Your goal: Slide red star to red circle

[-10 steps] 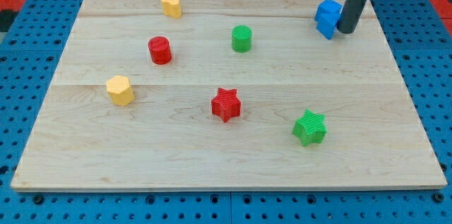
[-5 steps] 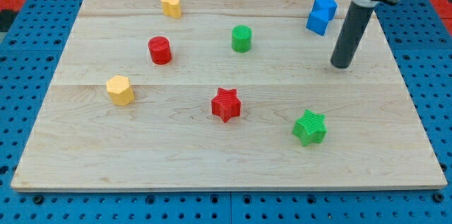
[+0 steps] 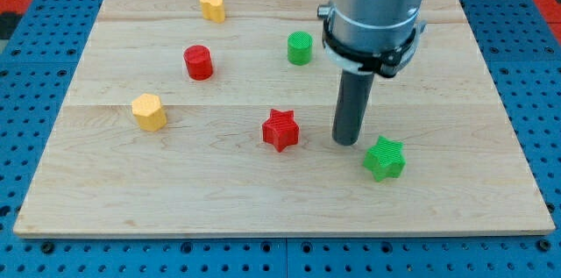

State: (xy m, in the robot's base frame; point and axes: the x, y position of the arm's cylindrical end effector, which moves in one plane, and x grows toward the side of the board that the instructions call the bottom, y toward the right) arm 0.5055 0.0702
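The red star [image 3: 280, 129] lies on the wooden board [image 3: 131, 181] a little below its middle. The red circle [image 3: 199, 62] stands up and to the left of it, well apart. My tip [image 3: 346, 141] rests on the board to the right of the red star, with a gap between them, and just up-left of the green star [image 3: 385, 158]. The arm's body hides the board's upper right part.
A green circle [image 3: 300, 47] stands above the red star. A yellow block [image 3: 212, 5] sits near the top edge and another yellow block [image 3: 149, 111] at the left. The blue block seen earlier is hidden behind the arm.
My tip has moved from the upper right, beside the blue block, down and left to a spot right of the red star. The blue block shifted slightly left earlier. The red star has not moved.
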